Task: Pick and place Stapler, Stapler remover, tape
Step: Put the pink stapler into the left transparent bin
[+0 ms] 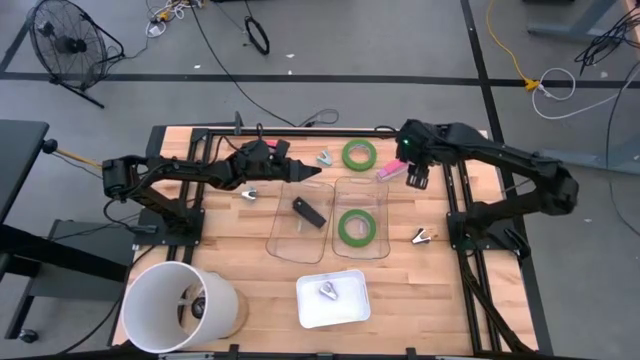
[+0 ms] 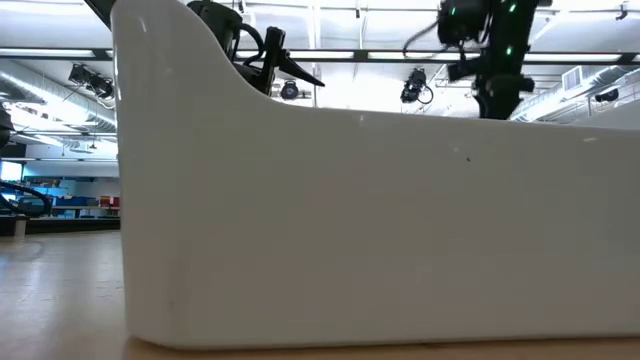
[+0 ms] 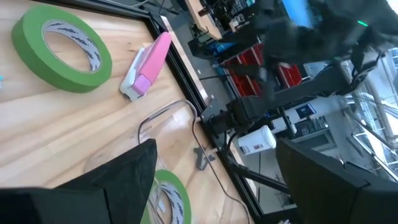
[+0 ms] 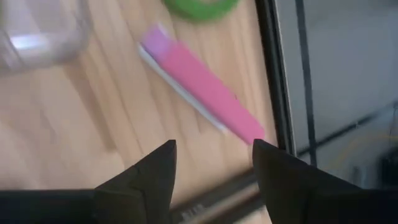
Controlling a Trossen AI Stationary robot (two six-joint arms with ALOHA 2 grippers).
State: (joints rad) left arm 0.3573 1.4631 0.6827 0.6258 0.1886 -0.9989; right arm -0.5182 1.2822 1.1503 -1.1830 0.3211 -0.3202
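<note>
A pink stapler (image 1: 390, 170) lies flat on the table at the far right and shows in the right wrist view (image 4: 199, 90). My right gripper (image 1: 418, 177) hovers open just right of it, its fingers (image 4: 214, 149) apart and empty. One green tape ring (image 1: 359, 154) lies flat on the table by the far edge. Another green tape ring (image 1: 356, 227) lies in the right clear tray (image 1: 378, 190). My left gripper (image 1: 303, 172) is open and empty above the left clear tray's (image 1: 280, 240) far edge. Small metal staple removers (image 1: 325, 158) (image 1: 250, 194) (image 1: 423, 236) lie on the table. No red tape shows.
A black oblong object (image 1: 308, 212) lies in the left clear tray. A white tray (image 1: 350, 310) near the front edge holds another staple remover (image 1: 328, 291), and its wall (image 2: 380, 220) fills the low view. A white bucket (image 1: 160, 300) stands at the front left.
</note>
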